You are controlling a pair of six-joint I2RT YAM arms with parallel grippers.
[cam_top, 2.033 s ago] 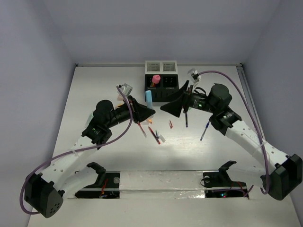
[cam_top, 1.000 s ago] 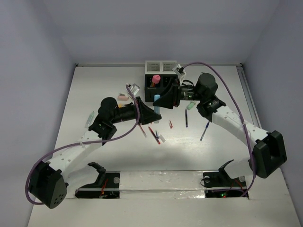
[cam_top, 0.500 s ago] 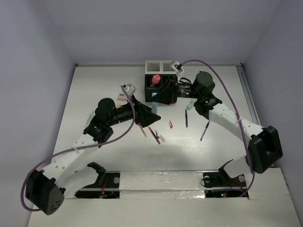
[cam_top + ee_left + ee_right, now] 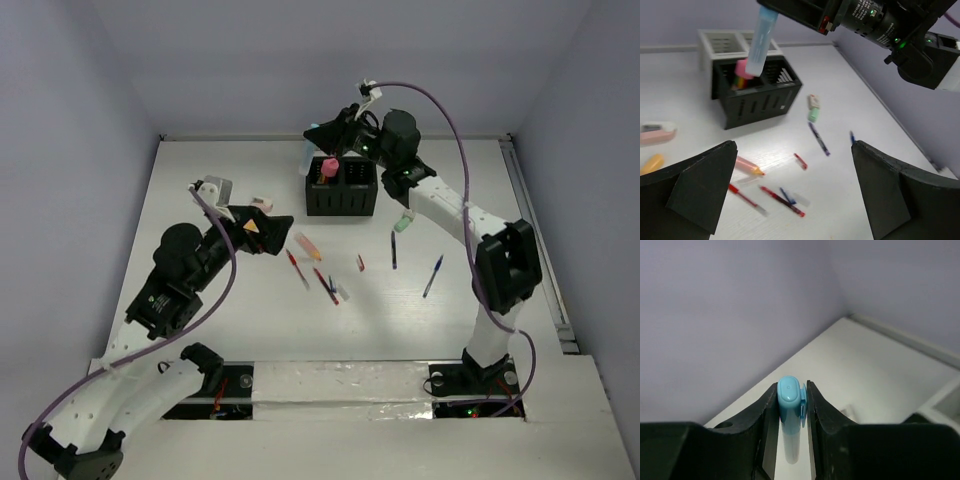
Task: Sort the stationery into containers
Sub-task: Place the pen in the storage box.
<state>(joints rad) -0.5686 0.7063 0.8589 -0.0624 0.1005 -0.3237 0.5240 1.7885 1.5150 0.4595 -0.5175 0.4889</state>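
Observation:
My right gripper (image 4: 320, 140) is shut on a light blue marker (image 4: 310, 149), which hangs upright over the back left corner of the black container (image 4: 340, 195). The marker (image 4: 790, 412) shows pinched between the fingers (image 4: 766, 415); from the left wrist it (image 4: 760, 40) hangs above the black box (image 4: 757, 95), which holds a pink marker (image 4: 742, 69). The white container (image 4: 735, 42) stands behind. My left gripper (image 4: 266, 224) is open and empty, left of the loose pens. On the table lie a pink-orange marker (image 4: 307, 245), red pens (image 4: 325, 285), and blue pens (image 4: 393, 250).
A green piece (image 4: 402, 222) lies right of the black box. A small red bit (image 4: 360, 263) sits among the pens. A pink-white item (image 4: 657, 132) and an orange marker (image 4: 651, 164) lie to the left. Another blue pen (image 4: 433, 275) is further right. Walls enclose the table.
My right gripper has taken the light blue marker from my left gripper and carried it to above the black container. My left gripper has opened and drawn back to the left, away from the pens.

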